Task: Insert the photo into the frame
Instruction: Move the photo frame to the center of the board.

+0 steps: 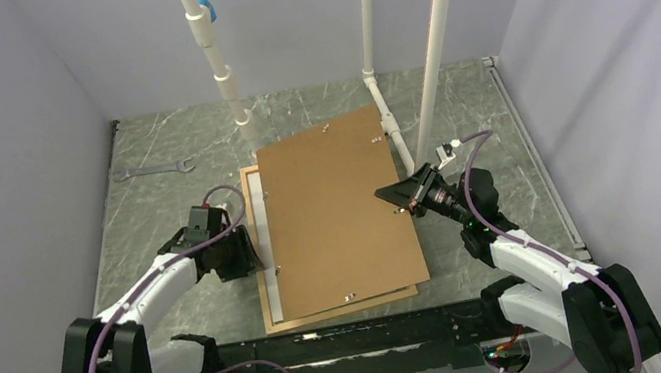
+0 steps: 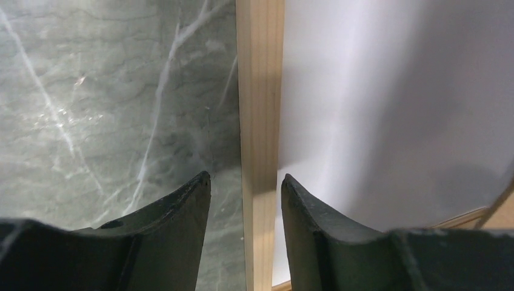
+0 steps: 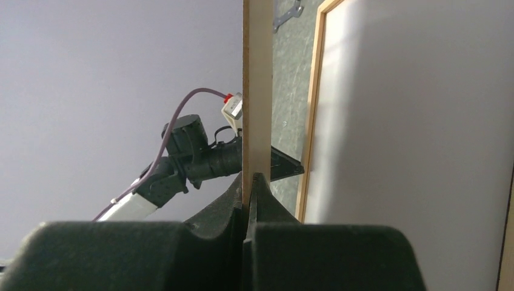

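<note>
Wrench (image 1: 153, 169) sits far left, out of the way. Left claw (image 2: 245, 179) is open astride the frame (image 2: 259, 91)'s thin left rail, not pinching yet. That rail's the spot to grab: light, probably stiff enough. Photo (image 2: 388, 109) lies white side up inside, looks flimsy. Right claw (image 3: 253, 179) is clamped on the brown board (image 1: 337, 216) tilted above it. Pipes (image 1: 438, 37) crowd behind.

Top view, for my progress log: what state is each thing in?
frame: lying flat on the table.
photo: in the frame, white back up.
backing board: lifted at its right edge, tilted.
left end effector: open, straddling the frame's strip.
right end effector: shut on the backing board.
wrench: lying flat, untouched.
</note>
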